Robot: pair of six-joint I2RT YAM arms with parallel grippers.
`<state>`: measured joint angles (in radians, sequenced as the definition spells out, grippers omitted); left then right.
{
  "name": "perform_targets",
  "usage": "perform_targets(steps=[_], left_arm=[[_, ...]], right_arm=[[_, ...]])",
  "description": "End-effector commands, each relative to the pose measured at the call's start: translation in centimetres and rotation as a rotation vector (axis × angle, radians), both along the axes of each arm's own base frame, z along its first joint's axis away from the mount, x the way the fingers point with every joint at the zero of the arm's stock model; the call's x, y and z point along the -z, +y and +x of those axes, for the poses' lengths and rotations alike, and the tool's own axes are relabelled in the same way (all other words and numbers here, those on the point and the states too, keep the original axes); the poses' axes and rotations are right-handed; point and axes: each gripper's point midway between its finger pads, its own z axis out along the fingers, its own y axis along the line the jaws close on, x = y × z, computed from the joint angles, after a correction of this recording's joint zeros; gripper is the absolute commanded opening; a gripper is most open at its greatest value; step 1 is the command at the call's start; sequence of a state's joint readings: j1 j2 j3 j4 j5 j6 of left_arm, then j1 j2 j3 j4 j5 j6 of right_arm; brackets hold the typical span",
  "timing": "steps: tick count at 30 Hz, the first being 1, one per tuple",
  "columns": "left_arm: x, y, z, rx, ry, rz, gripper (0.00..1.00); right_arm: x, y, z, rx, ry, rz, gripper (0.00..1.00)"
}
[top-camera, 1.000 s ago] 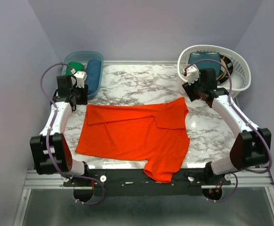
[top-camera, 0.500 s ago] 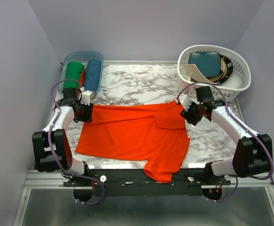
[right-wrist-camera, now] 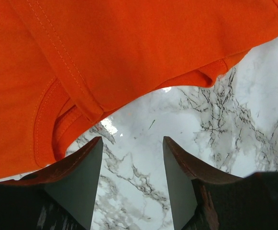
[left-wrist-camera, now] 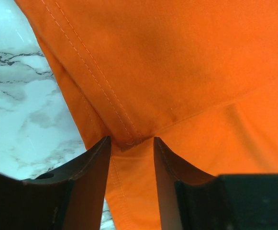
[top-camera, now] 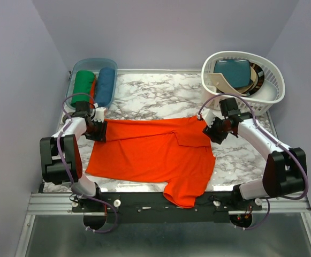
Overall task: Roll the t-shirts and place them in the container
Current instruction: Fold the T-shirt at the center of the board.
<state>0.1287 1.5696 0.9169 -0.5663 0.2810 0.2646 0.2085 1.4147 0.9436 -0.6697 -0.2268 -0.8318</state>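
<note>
Marble-patterned surface (top-camera: 160,91) carries the orange shirt (top-camera: 150,152), which lies partly folded across its middle with one part drooping over the near edge. At far left a bin (top-camera: 93,60) holds a green roll and a blue one. At far right a basket (top-camera: 275,80) holds dishes and boards.

Left hand (left-wrist-camera: 131,140) sits low at the shirt's far-left corner. Its fingers are apart, with a stitched seam between them that is not pinched. Right hand (right-wrist-camera: 132,141) sits at the far-right corner by the collar (right-wrist-camera: 48,129), fingers apart over bare marble, the shirt's edge just beyond their tips. Both forearms angle inward from the sides, wrists tipped down toward the shirt's far edge.

The step in hand, as I judge it, is taking the two far corners to start the roll. The right hand should slide forward until cloth lies between its fingers before closing. Both hands should catch every layer at matching depth and lift only a little. They should then turn the edge over evenly toward the near side, so the roll begins straight and tight.
</note>
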Motion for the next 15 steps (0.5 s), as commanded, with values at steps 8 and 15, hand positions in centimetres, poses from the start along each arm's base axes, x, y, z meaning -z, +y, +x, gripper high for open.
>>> perform_targets(steps=[8,15], left_arm=[[-1.3,-0.1,1.4,0.009,-0.019,-0.028,0.01],[-3.7,2.1,1.7,0.046,-0.061,0.036,0.0]], right_arm=[[0.1,0.4,1.1,-0.02,-0.006,-0.006,0.62],[0.3,1.3,-0.2,-0.121,0.042,0.024,0.62]])
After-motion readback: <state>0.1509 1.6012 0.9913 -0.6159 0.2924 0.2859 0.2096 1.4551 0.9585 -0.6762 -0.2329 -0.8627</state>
